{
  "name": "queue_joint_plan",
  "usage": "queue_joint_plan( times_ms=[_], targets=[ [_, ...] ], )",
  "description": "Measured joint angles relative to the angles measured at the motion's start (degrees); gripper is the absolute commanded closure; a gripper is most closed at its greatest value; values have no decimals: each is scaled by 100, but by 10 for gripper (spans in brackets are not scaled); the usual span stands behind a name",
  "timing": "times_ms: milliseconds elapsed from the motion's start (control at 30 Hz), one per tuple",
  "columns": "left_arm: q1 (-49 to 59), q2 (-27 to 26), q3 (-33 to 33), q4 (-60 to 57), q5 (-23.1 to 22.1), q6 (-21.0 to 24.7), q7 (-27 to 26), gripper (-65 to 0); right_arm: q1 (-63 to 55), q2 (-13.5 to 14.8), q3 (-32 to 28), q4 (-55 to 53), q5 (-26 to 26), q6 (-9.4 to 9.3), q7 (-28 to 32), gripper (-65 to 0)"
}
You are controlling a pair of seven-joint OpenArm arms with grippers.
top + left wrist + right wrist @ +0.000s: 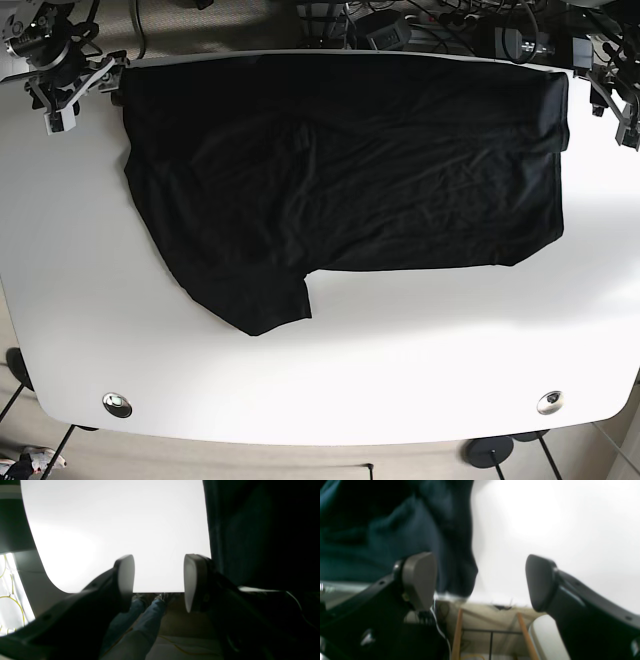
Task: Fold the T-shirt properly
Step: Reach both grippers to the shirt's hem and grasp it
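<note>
The left gripper (159,582) fills the lower part of its wrist view, jaws partly open with nothing between them, the pale pads (125,573) facing each other over the bright white table (112,530). The right gripper (480,581) is likewise parted and holds nothing; its left pad (418,578) sits just in front of dark cloth.

Beyond the table edge in the left wrist view, a pair of legs in blue jeans (140,620) shows lower centre. In the right wrist view, orange-brown wooden legs (457,635) and a black frame stand on the floor at the bottom.

From the base view, the near rim of the table carries two round metal fittings (117,404), lower left and lower right, with black feet (490,451) poking out beneath. Further back, the dark T-shirt (350,170) lies spread across the upper half of the tabletop, creased, one sleeve reaching toward lower centre. The grippers sit at the upper corners, beside the shirt's far corners. A tangle of cables (440,25) lies behind the far edge.
</note>
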Motion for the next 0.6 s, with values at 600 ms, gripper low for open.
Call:
queue_joint_plan(
  times_ms=[600],
  targets=[
    [-2015, 474, 1128, -125, 96, -22, 83, -287, 3482, -356, -1561, -1928, -2048, 129, -133, -525]
  ],
)
